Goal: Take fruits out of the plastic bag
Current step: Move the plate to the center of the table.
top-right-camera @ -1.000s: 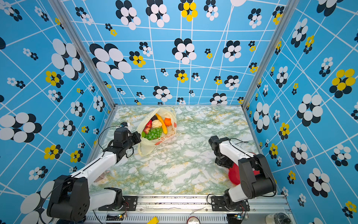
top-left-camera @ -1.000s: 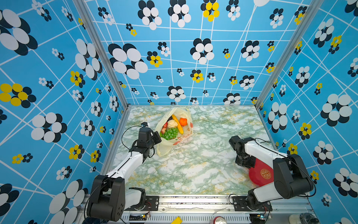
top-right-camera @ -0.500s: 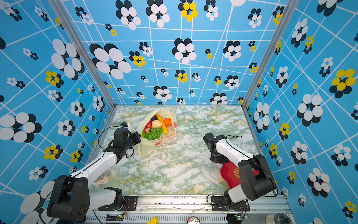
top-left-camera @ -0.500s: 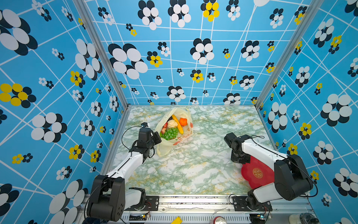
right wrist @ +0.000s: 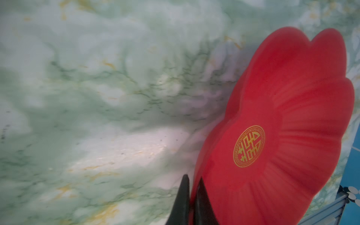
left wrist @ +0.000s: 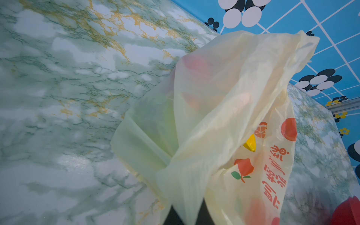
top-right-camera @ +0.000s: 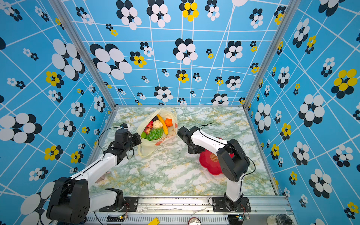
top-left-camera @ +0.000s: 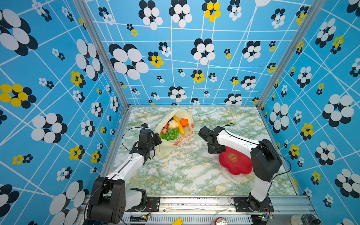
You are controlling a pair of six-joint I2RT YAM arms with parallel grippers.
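Left of centre, the left gripper (top-left-camera: 158, 139) pinched the thin pale-yellow plastic bag (top-left-camera: 165, 152); right of it, the right gripper (right wrist: 191, 194) clamped a red flower-shaped plate (right wrist: 288, 93) by its rim.

I see the plastic bag (top-left-camera: 165, 150) slumped open on the table (top-left-camera: 194, 175) — fruits (top-left-camera: 173, 124) heaped inside. I spot banana (top-left-camera: 178, 124), grapes (top-left-camera: 171, 134), orange (top-left-camera: 184, 122).

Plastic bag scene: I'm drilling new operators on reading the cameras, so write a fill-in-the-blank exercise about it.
1. The left end effector is shut on the plastic bag, which is pale ___.
2. The right end effector is shut on the rim of the ___ flower-shaped plate.
3. The green grape bunch lies ___ the bag.
Missing words: yellow; red; inside.
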